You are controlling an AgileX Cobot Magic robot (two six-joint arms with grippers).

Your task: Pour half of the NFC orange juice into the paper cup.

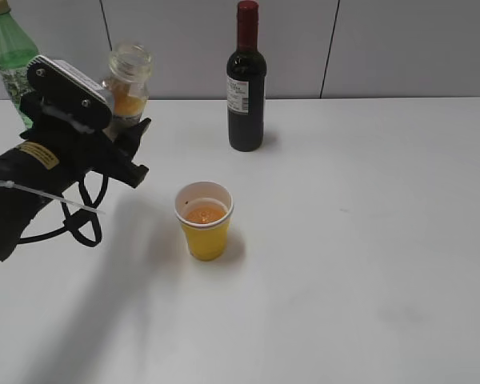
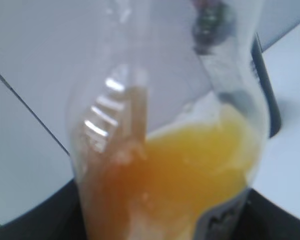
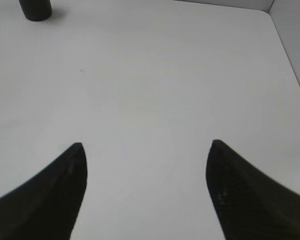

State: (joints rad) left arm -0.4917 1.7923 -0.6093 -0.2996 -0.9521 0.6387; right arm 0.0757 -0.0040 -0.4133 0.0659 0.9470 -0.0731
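Observation:
My left gripper (image 1: 128, 136) is shut on the NFC orange juice (image 1: 128, 84), a small clear bottle held nearly upright above the table at the far left, neck open, orange liquid low in it. In the left wrist view the bottle (image 2: 180, 165) fills the frame, with juice in its lower part. The yellow paper cup (image 1: 205, 222) stands on the table to the right of and nearer than the bottle, with orange juice inside. My right gripper (image 3: 146, 147) is open and empty over bare table; it does not show in the exterior view.
A dark wine bottle (image 1: 246, 80) stands at the back centre; its base shows in the right wrist view (image 3: 35, 9). A green bottle (image 1: 12, 56) stands at the back left behind my left arm. The white table (image 1: 368, 264) meets a grey wall behind.

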